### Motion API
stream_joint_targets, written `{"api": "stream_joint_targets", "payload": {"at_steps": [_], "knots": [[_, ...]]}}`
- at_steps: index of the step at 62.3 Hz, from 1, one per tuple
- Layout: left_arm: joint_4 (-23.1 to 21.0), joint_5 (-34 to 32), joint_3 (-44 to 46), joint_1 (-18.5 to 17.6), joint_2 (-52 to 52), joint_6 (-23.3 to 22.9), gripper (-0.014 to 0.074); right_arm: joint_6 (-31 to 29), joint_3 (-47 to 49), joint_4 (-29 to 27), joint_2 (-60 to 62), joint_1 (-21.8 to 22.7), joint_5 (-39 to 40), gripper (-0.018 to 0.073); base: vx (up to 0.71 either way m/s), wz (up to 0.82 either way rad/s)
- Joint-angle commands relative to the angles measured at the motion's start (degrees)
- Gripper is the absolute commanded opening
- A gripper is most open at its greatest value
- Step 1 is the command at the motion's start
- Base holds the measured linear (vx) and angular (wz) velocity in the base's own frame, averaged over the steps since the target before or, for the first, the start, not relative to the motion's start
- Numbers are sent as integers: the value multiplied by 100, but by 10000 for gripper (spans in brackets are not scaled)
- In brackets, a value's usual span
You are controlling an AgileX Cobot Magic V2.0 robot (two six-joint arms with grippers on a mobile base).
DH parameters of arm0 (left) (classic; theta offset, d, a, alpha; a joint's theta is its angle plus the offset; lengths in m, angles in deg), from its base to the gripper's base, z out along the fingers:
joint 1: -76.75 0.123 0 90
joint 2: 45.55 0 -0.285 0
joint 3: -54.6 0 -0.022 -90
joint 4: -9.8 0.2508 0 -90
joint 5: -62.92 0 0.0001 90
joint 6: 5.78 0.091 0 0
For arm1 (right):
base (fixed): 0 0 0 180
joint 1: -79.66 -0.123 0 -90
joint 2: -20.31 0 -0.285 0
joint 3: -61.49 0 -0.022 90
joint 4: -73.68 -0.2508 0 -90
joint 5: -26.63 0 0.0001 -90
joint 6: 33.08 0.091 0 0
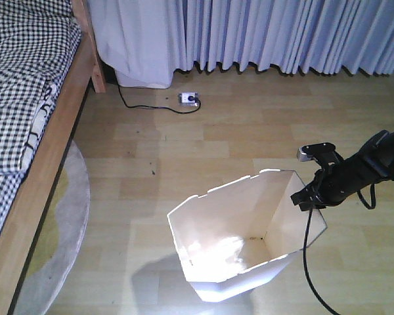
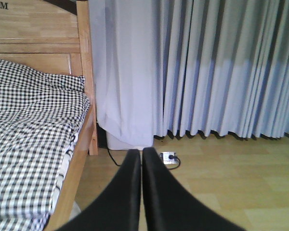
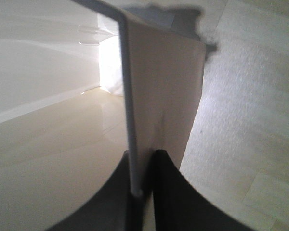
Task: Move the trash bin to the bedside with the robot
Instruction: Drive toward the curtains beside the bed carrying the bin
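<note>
The white trash bin (image 1: 236,230) stands tilted on the wooden floor at the bottom centre of the front view, its cream inside facing up. My right gripper (image 1: 308,197) is shut on the bin's right rim; in the right wrist view the thin wall (image 3: 130,120) runs between the two black fingers (image 3: 169,192), with my right gripper (image 3: 142,163) pinching it. The bed (image 1: 26,98) with its wooden frame and checked bedding is at the left. My left gripper (image 2: 141,156) is shut with nothing in it, pointing toward the bed (image 2: 33,144) and curtains.
A white power strip (image 1: 189,99) with a black cable lies on the floor below the blue-grey curtains (image 1: 282,33). A round grey rug (image 1: 62,230) lies beside the bed frame. A black cable (image 1: 308,262) trails from the right arm to the floor.
</note>
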Motion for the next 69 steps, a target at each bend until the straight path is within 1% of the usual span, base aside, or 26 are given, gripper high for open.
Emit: {"api": "stream_joint_targets", "payload": {"at_steps": [1, 69], "knots": [[-22, -446, -158, -31, 57, -52, -6, 46, 141, -408, 433, 23, -480, -6, 43, 6], [-22, -446, -158, -31, 57, -52, -6, 46, 141, -408, 433, 23, -489, -6, 40, 2]]}}
